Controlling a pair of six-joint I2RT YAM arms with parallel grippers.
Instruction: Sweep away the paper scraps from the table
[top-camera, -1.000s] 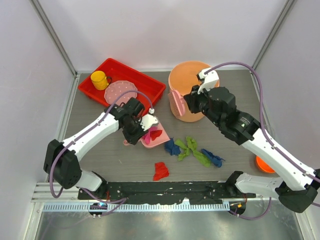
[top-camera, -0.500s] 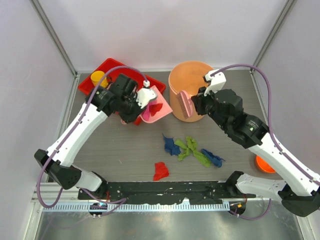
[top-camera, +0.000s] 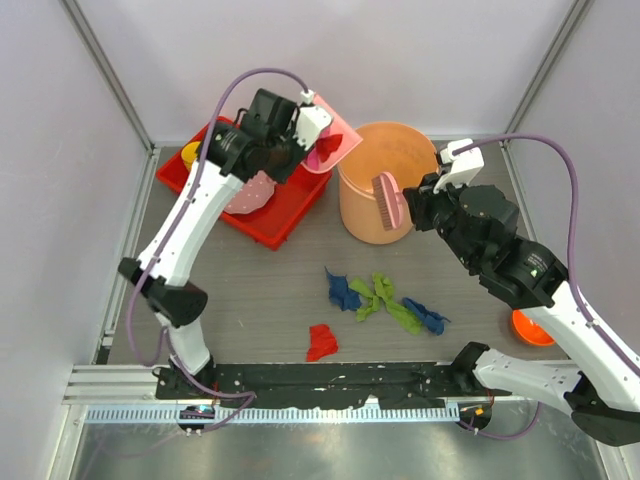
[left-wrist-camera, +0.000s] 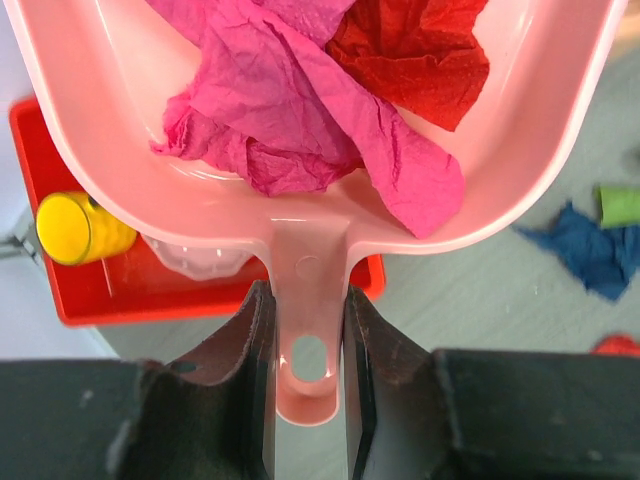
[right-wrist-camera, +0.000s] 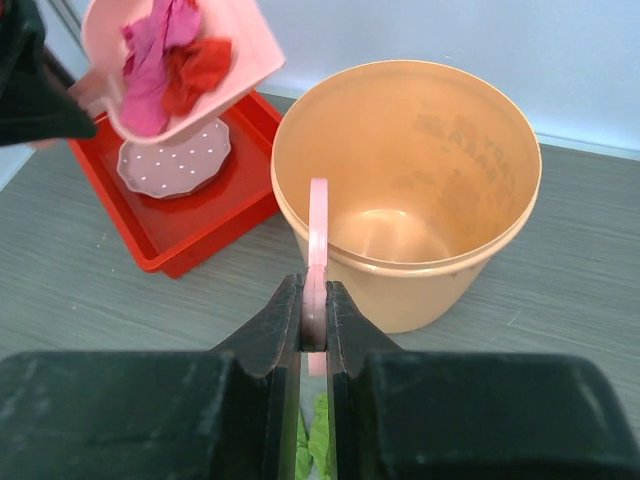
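My left gripper (left-wrist-camera: 308, 360) is shut on the handle of the pink dustpan (left-wrist-camera: 300, 200), held high beside the orange bucket (top-camera: 388, 180); the dustpan also shows in the top view (top-camera: 330, 140). It carries a magenta scrap (left-wrist-camera: 300, 110) and a red scrap (left-wrist-camera: 415, 55). My right gripper (right-wrist-camera: 314, 325) is shut on the pink brush (right-wrist-camera: 317, 250), held in front of the bucket (right-wrist-camera: 420, 190). On the table (top-camera: 250, 300) lie blue (top-camera: 343, 293), green (top-camera: 380, 297), another blue (top-camera: 428, 317) and red (top-camera: 321, 342) scraps.
A red tray (top-camera: 275, 205) at the back left holds a yellow cup (left-wrist-camera: 80, 228) and a pink dotted plate (right-wrist-camera: 175, 160). An orange object (top-camera: 528, 330) lies at the right edge. Metal rails bound the table.
My left arm has lifted the loaded dustpan from the table up and back, to beside the bucket's rim. My right arm with the brush has shifted right, still in front of the bucket.
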